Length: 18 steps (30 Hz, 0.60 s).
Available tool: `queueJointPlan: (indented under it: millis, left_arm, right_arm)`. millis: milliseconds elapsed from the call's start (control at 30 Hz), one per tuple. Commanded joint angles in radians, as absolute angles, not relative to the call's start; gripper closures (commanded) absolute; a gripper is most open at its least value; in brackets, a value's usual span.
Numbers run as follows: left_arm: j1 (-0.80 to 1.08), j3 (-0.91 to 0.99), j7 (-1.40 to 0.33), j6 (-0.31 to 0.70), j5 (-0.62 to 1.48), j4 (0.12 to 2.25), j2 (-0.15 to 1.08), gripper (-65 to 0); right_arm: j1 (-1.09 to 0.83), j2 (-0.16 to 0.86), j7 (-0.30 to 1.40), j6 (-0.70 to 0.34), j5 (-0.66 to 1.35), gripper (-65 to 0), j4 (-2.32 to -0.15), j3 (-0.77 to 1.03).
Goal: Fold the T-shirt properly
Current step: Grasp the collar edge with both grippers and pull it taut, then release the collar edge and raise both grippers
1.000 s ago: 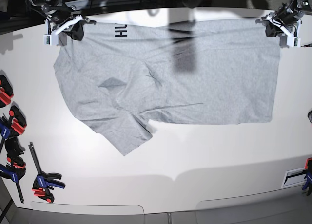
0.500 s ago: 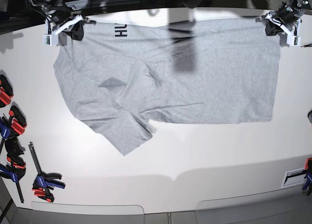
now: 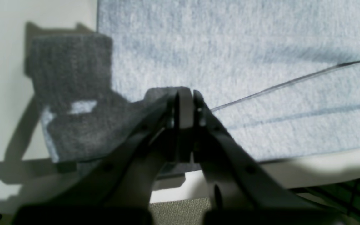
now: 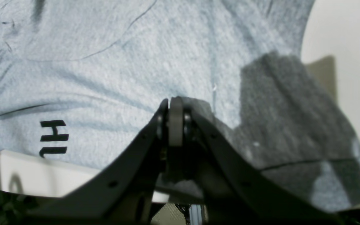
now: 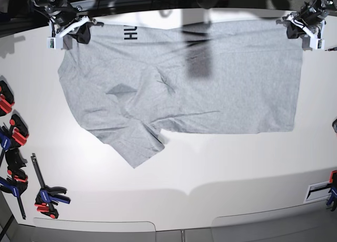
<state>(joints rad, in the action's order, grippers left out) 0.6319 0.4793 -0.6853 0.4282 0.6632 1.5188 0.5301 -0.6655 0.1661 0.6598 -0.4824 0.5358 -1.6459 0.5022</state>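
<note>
The T-shirt (image 5: 210, 84) lay spread across the far half of the worktop (image 5: 221, 168), no finished fold showing, while the left gripper (image 3: 184, 107) and right gripper (image 4: 176, 120) each had fingers pinched shut on a far corner of it.

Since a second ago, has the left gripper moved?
No: the left gripper held still, its grip on the T-shirt unchanged.
</note>
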Motion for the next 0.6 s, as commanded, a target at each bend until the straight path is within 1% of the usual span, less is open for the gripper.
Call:
queueJointPlan:
  millis: [0,167,367,467,567]
  left_arm:
    - [0.648,0.486,-0.717,0.419,0.633,1.52,0.544,0.0]
    - [0.648,0.486,-0.68,0.419,0.633,1.539,0.544,0.0]
    - [0.648,0.488,-0.681,0.417,0.625,1.669,0.543,0.0]
    - [0.647,0.497,-0.67,0.384,0.589,1.75,0.543,0.0]
    - [0.646,0.505,-0.621,0.338,0.522,1.825,0.544,0.0]
  right_arm:
    - [-0.699,0.169,0.815,-0.419,0.401,0.0,-1.636,0.505]
    - [-0.698,0.17,0.794,-0.419,0.4,0.0,-1.721,0.505]
    - [-0.693,0.169,0.757,-0.407,0.393,0.0,-1.834,0.505]
    - [-0.693,0.17,0.738,-0.388,0.393,0.0,-1.873,0.505]
    - [-0.686,0.17,0.689,-0.385,0.393,0.0,-1.895,0.505]
